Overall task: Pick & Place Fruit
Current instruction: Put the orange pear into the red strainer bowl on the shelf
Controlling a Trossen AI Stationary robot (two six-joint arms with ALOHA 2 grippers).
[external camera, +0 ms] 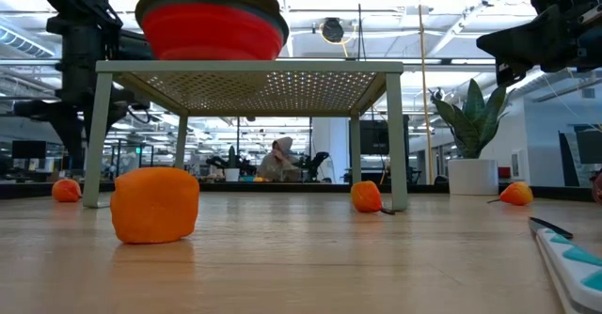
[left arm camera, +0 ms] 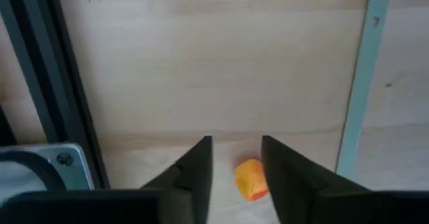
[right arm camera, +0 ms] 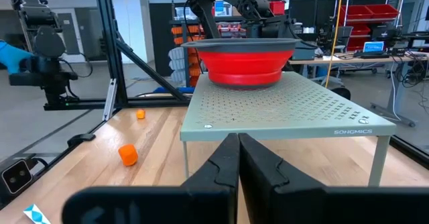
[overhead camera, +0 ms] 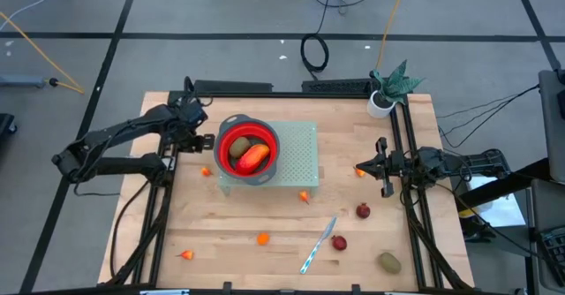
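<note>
A red bowl (overhead camera: 247,149) stands on a pale green perforated stand (overhead camera: 296,158). It holds an orange-red fruit (overhead camera: 254,158) and an olive-brown fruit (overhead camera: 238,145). My left gripper (overhead camera: 201,140) hangs just left of the bowl, pointing down. It is open, with nothing between its fingers (left arm camera: 236,143). A small orange fruit (left arm camera: 249,179) lies on the table below it. More fruit lie loose: orange ones (overhead camera: 304,196) (overhead camera: 263,238), dark red ones (overhead camera: 363,210) (overhead camera: 339,242) and an olive one (overhead camera: 389,261). My right gripper (right arm camera: 238,140) waits shut at the right edge (overhead camera: 378,164).
A silver-and-blue knife (overhead camera: 318,246) lies near the front edge. A potted plant (overhead camera: 386,92) stands at the far right corner. Dark frame rails (overhead camera: 410,180) run along both sides of the table. An orange fruit (overhead camera: 360,171) lies close to my right gripper.
</note>
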